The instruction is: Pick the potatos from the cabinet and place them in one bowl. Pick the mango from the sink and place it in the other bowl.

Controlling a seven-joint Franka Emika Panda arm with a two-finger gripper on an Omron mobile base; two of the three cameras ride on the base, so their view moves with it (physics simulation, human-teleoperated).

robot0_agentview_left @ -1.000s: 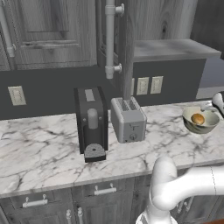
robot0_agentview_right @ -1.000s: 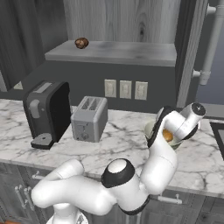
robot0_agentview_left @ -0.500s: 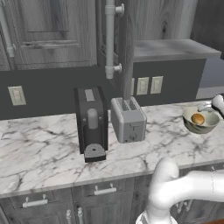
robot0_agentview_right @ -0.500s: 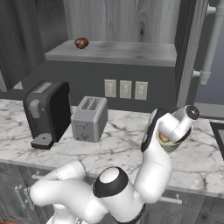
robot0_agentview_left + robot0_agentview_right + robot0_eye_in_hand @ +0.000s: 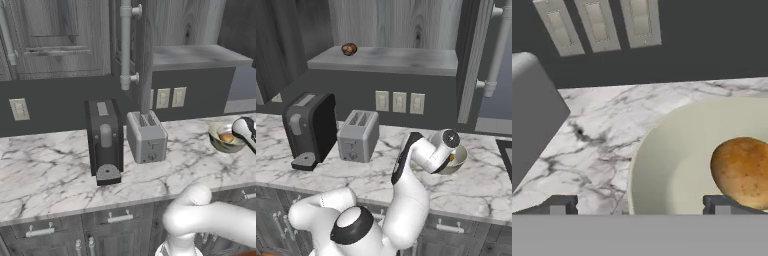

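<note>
Left base view: one brown potato lump (image 5: 226,137) lies in the pale beige-cream bowl (image 5: 218,143) on the marble bench (image 5: 45,165), dropped there.

Right base view: second brown potato (image 5: 349,49) waits on the cabinet's pale grey shelf (image 5: 391,59), next target.

Hand view: my pincer (image 5: 639,206) hangs released, spread wide, empty above the bowl.

You can count two potatoes: one in the pale bowl (image 5: 677,165) at the right of the hand view (image 5: 743,171), and one on the cabinet shelf (image 5: 406,59) at the upper left of the right base view (image 5: 349,49). You have one bowl at the right edge, one toaster (image 5: 146,136) and one coffee machine (image 5: 104,141) near the centre of the left base view, and three wall outlets (image 5: 399,102) in a row.
</note>
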